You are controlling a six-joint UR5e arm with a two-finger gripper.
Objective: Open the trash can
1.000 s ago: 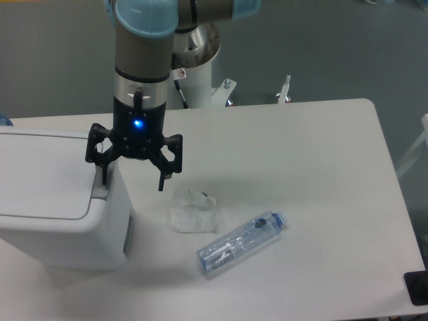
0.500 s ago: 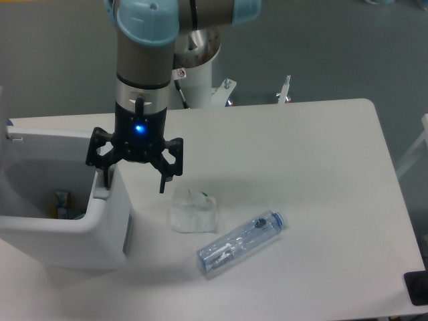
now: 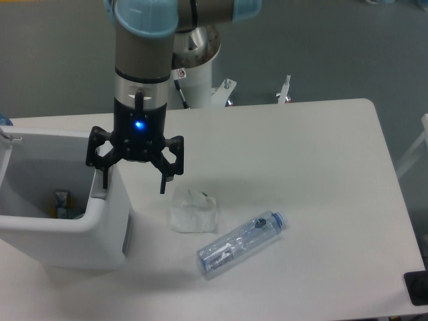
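A: Where is the trash can point(image 3: 60, 234) placed?

B: It is set at the left edge of the worktop point(image 3: 301, 167), partly cut off by the frame. Its cavity is exposed from above, and a small item is seen lying inside, too small to be identified. The lid is no longer across the top; only a thin white edge is visible at the far left, so it is judged to be swung up.

A: And the hand point(image 3: 132, 179)?

B: It is held spread wide, with nothing gripped. 1 finger point(image 3: 104, 175) is positioned at the bin's right rim, by the grey button strip; whether contact is made cannot be told. The other finger point(image 3: 162, 180) hangs over the bare worktop beside the bin.

A: How much of the task is judged done?

B: The opening itself appears accomplished, since the interior is shown. What is left is probably only for the hand to be lifted clear of the rim.

A: Is anything else noted?

B: A crumpled clear wrapper point(image 3: 194, 210) and a plastic bottle point(image 3: 241, 243) lying on its side are seen just right of the bin, untouched.
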